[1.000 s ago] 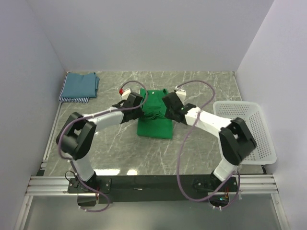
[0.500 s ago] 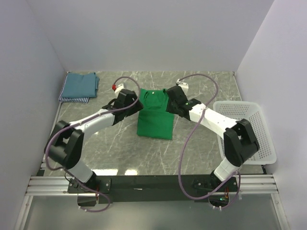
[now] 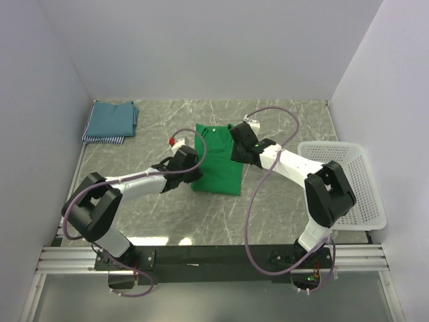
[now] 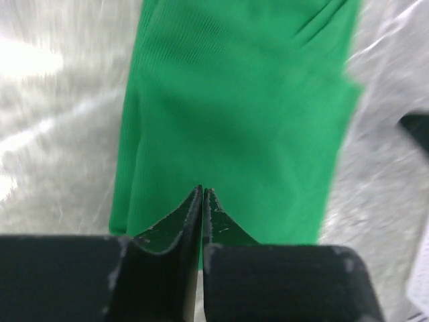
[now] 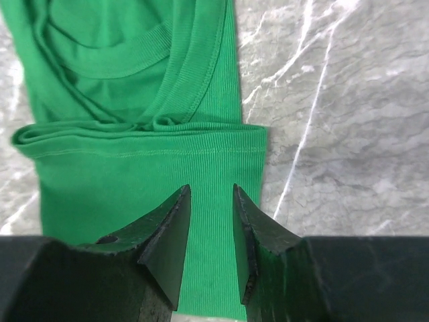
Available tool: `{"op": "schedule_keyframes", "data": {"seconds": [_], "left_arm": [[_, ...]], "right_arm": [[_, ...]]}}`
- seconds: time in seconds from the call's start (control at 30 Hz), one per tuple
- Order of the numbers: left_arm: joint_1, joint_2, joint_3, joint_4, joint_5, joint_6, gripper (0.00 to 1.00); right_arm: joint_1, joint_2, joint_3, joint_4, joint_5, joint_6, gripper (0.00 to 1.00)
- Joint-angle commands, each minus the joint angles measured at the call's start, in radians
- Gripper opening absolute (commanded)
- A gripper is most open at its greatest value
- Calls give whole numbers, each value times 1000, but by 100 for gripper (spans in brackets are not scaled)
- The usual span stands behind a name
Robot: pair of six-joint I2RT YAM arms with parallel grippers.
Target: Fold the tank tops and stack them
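**Top external: cross-fold of green tank top (image 3: 218, 164) pending**

Sits mid-desk (image 3: 288, 124), folded lengthwise, well apart from teal/striped stack (image 3: 110, 121). Noted left end effector (image 3: 194, 173) pinched shut at near hem, cloth grip unclear; right end effector (image 3: 236, 149) part-open, empty. Pinch both layers, lift evenly, keep edges aligned.

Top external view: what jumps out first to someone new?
The bright green tank top, folded narrow at mid-table, with the left gripper shut at its left edge and the right gripper open over its right side. Then the teal-blue top stacked on the striped one, far left corner.
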Motion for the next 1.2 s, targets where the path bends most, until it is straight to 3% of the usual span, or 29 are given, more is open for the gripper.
{"op": "schedule_keyframes", "data": {"seconds": [0.0,0.1,0.37,0.63,0.8,1.17], "left_arm": [[-26,23,-56,47,-29,-43,8],[-48,46,-94,37,-54,-78,1],[-74,68,-171,58,-57,-124,1],[-89,53,-188,46,-66,-146,0],[-89,4,-205,56,-60,-136,9],[-89,-35,-173,35,-46,-100,14]], "right_arm": [[8,47,63,3,-2,3,38],[22,70,54,17,-11,6,38],[106,91,14,16,27,29,38],[123,11,-73,16,12,38,38],[152,-64,-173,3,20,78,38],[163,-133,-300,9,18,118,38]]}}
